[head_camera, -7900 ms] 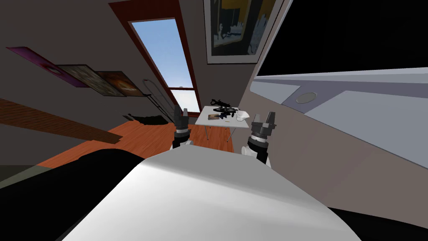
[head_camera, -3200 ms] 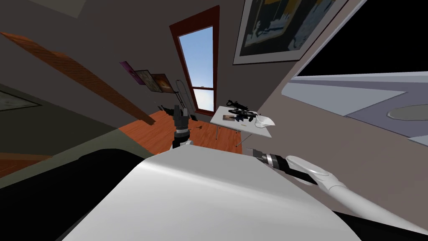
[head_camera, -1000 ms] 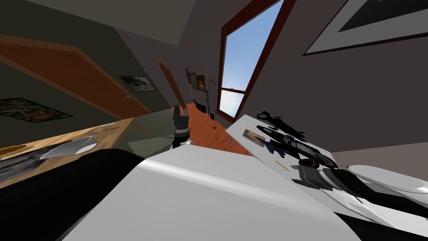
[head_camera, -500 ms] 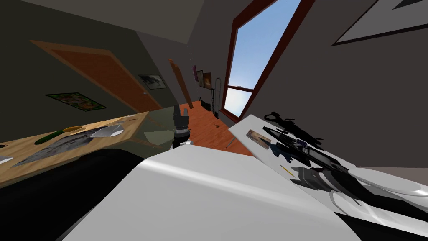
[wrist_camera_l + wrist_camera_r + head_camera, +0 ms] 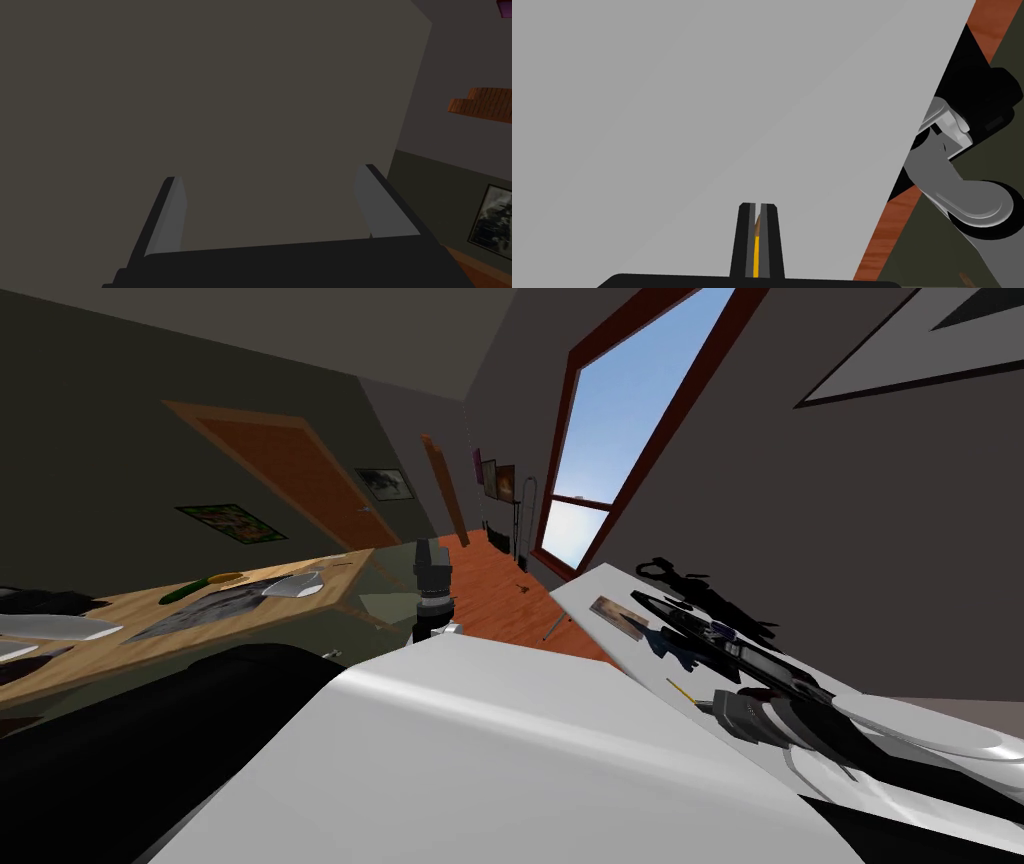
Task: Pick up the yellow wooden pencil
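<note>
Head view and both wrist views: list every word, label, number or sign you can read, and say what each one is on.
No text can be read anywhere.
On the green poster and the framed picture on the wall: images only, any lettering too small to tell.
On the flat card on the white table: too blurred to read.
On the yellow pencil in the right end effector: no print visible.

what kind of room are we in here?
Probably a living room or study in a house: tall red-framed window, wood floor, framed pictures on the walls, a cluttered white table.
</note>
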You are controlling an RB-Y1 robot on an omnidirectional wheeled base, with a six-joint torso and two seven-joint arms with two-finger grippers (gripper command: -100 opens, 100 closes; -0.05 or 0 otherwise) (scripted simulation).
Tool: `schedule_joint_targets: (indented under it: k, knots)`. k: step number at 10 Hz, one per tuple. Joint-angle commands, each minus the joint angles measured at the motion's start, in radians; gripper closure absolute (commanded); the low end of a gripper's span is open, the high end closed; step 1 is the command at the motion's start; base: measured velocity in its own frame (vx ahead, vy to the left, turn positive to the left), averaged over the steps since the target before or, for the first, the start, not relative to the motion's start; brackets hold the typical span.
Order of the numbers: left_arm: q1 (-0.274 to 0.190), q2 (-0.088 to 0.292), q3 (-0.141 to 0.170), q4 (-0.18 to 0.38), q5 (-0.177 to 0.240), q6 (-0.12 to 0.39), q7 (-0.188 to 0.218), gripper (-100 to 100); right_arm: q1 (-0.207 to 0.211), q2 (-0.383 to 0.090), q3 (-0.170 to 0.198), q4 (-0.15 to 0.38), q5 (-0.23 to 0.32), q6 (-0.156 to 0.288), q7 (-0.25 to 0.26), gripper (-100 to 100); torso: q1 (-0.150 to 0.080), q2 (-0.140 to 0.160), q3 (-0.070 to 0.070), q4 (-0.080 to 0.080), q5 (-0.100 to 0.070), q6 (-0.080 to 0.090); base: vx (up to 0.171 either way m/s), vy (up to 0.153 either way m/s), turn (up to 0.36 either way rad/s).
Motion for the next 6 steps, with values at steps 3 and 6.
schedule_joint_targets:
  k: [3,6]
  knots:
    - [0.0,0.0,0.0,0.0,0.0,0.0,0.0,0,0.001,0.001,0.001,0.0,0.0,-0.001,0.0,100,0.0,-0.001,-0.001,0.0,0.0,-0.001,0.0,0.0,0.0]
    - [0.0,0.0,0.0,0.0,0.0,0.0,0.0,0,0.0,-0.024,-0.002,-0.027,0.007,-0.012,0.034,100,0.0,-0.005,-0.003,-0.001,0.0,0.001,0.094,0.003,-0.207]
